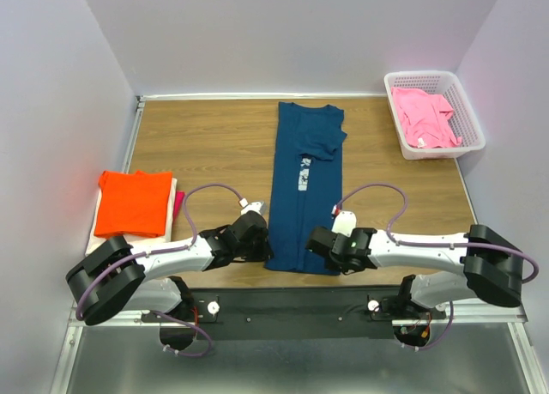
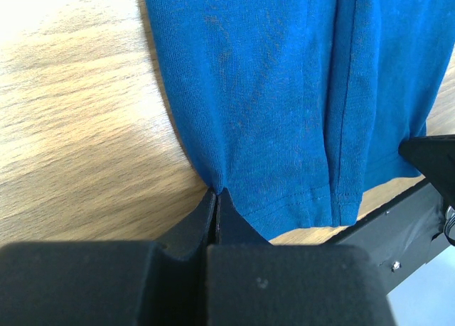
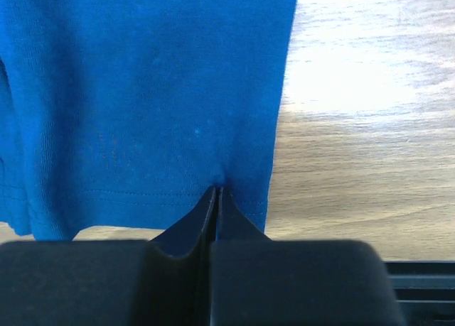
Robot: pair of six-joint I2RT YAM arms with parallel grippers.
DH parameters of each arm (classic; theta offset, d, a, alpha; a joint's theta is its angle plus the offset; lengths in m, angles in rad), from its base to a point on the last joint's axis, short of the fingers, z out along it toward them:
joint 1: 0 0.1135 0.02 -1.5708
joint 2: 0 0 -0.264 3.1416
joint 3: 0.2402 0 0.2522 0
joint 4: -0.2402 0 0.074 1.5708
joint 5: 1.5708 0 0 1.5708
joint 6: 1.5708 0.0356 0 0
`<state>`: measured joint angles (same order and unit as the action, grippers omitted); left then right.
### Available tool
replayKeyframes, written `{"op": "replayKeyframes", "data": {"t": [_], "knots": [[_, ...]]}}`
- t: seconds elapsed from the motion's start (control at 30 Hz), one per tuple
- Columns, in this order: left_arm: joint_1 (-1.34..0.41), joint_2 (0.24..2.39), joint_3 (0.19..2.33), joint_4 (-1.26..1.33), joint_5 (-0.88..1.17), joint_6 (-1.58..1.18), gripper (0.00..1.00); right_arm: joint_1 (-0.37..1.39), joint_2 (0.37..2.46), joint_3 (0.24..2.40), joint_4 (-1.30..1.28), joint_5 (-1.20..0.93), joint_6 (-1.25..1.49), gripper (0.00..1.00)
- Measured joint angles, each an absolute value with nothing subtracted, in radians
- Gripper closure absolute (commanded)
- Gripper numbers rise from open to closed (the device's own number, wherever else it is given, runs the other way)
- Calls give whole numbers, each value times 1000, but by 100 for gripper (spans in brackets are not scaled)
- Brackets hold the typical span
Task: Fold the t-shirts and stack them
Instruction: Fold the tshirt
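Observation:
A blue t-shirt (image 1: 304,188) with a small white chest print lies folded into a long narrow strip down the table's middle. My left gripper (image 1: 264,241) is shut on its near left hem corner (image 2: 217,187). My right gripper (image 1: 319,244) is shut on its near right hem corner (image 3: 219,184). The hem lies on the wood in both wrist views. An orange t-shirt (image 1: 133,203) lies folded on top of a white one and a magenta one at the left edge. A pink t-shirt (image 1: 425,117) lies in the basket.
A white plastic lattice basket (image 1: 467,111) stands at the back right corner. The wooden table (image 1: 206,145) is walled on three sides. A black rail (image 1: 283,304) runs along the near edge by the arm bases.

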<state>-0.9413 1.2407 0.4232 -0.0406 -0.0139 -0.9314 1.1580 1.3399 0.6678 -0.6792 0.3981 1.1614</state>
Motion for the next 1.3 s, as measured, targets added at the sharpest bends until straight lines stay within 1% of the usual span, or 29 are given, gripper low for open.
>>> {"op": "replayKeyframes", "data": {"t": [0.27,0.53,0.6,0.63,0.67,0.73,0.77,0.8,0.83,0.87,0.9,0.93,1.0,1.03,1.07,1.1,1.13,1.17,1.27,1.3], "knots": [[-942,1241,423,-41,-13,-932,100,1159,1253,617,-691,397,1188,98],[-942,1241,423,-41,-13,-932,100,1159,1171,584,-736,397,1227,98],[-942,1241,423,-41,-13,-932,100,1159,1166,581,-741,397,1234,96],[-942,1241,423,-41,-13,-932,100,1159,1166,580,-743,397,1237,94],[-942,1240,423,-41,-13,-932,100,1159,1166,580,-744,397,1240,86],[-942,1239,423,-42,-4,-931,100,1159,1167,579,-745,397,1243,80],[-942,1238,422,-43,2,-931,100,1159,1168,578,-749,396,1248,73],[-942,1235,421,-46,9,-930,99,1159,1168,578,-749,395,1249,70],[-942,1228,418,-50,15,-928,93,1159,1167,578,-751,394,1250,68],[-942,1221,415,-55,19,-927,90,1159,1164,578,-751,393,1252,63],[-942,1213,414,-60,21,-927,86,1159,1158,577,-752,392,1255,61],[-941,1201,414,-70,24,-926,77,1159,1149,575,-752,392,1256,60],[-942,1182,414,-82,30,-928,66,1159,1108,569,-754,391,1259,59],[-942,1171,414,-93,35,-928,55,1159,1084,566,-754,391,1264,59],[-942,1161,414,-106,38,-931,50,1159,1058,561,-754,391,1268,59],[-942,1150,414,-119,41,-933,43,1159,1042,558,-754,391,1272,59],[-942,1143,414,-129,44,-935,33,1159,1026,553,-754,390,1279,59],[-942,1134,414,-143,50,-933,32,1159,1023,551,-754,390,1282,59],[-942,1121,414,-163,64,-942,40,1159,1018,538,-754,386,1296,60],[-942,1119,414,-169,68,-945,49,1159,1018,532,-754,383,1302,60]]}}
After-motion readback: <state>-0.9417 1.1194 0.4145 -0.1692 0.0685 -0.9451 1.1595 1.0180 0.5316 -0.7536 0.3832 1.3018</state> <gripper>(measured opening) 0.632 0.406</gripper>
